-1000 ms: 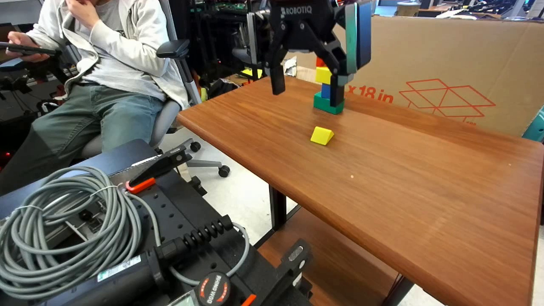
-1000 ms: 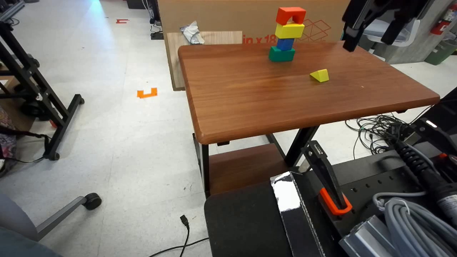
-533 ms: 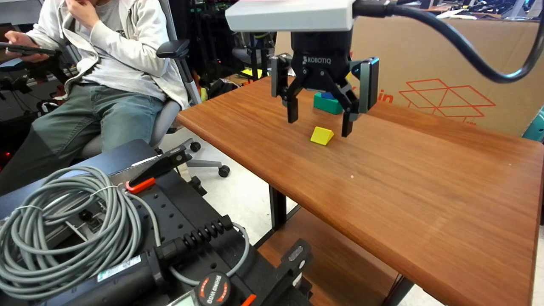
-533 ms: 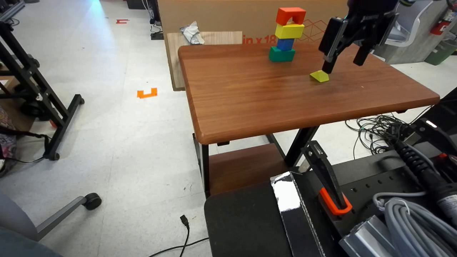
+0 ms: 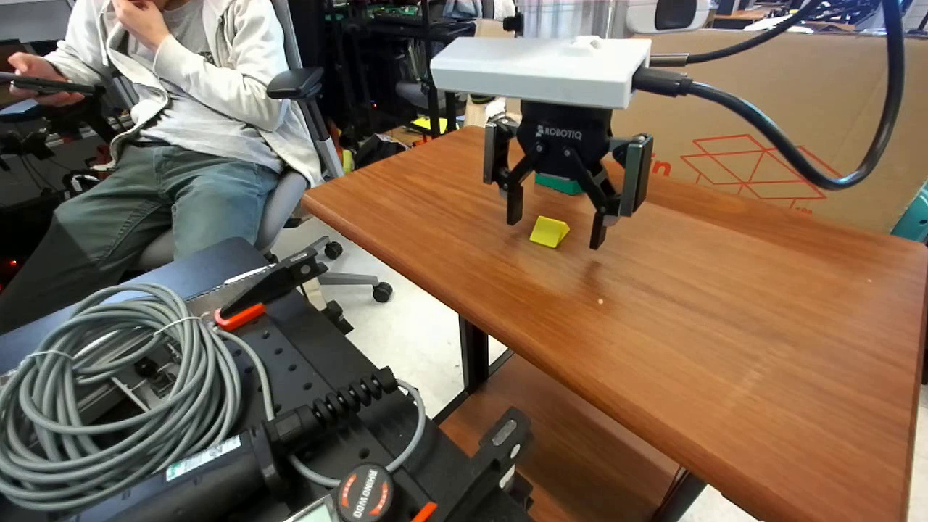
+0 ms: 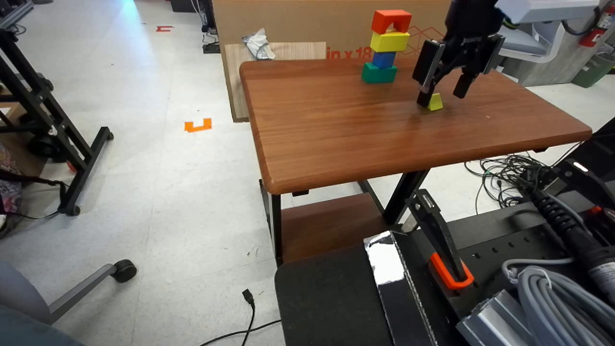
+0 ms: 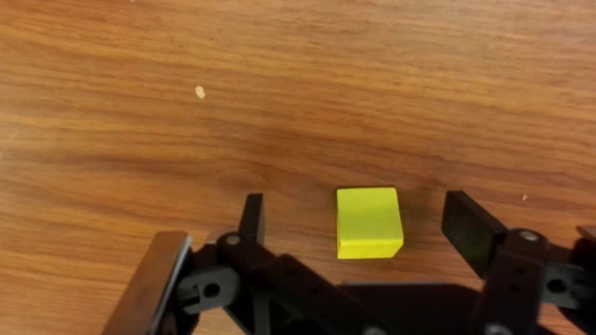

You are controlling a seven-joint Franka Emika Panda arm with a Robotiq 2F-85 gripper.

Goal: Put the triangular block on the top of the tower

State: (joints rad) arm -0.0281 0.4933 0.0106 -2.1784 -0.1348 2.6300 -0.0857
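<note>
1. A small bright yellow block shaped like a wedge [image 7: 369, 218] sits on the brown wooden table [image 5: 725, 326]
2. The black metal gripper [image 5: 556, 230] points down at it, and its two fingers [image 7: 468, 232] are spread wide apart
3. In the wrist view the wedge is between the fingers, with brown wood showing on both sides of it, so the gripper has hold of nothing
4. The wedge is nearer to the finger on the right side of that view, and I cannot tell how high the fingertips are above the table
5. In an exterior view one finger [image 6: 424, 99] hides part of the wedge
6. The tower [image 6: 387, 46] stands on the same table, apart from the wedge
7. It has a green block [image 6: 379, 73] at the bottom, then a smaller blue block [image 6: 384, 59], then a yellow block [image 6: 390, 41], and a red-orange arch block [image 6: 384, 17] on top
8. In an exterior view the gripper and arm hide all of the tower but some of its green bottom [image 5: 556, 184]
9. A big brown cardboard sheet [image 5: 725, 80] with red print stands behind the table
10. A person in a pale hooded jacket [image 5: 174, 119] sits on a grey chair [image 5: 279, 208]
11. A coil of grey cable [image 5: 217, 377] lies on a black board with holes [image 5: 297, 330]
</note>
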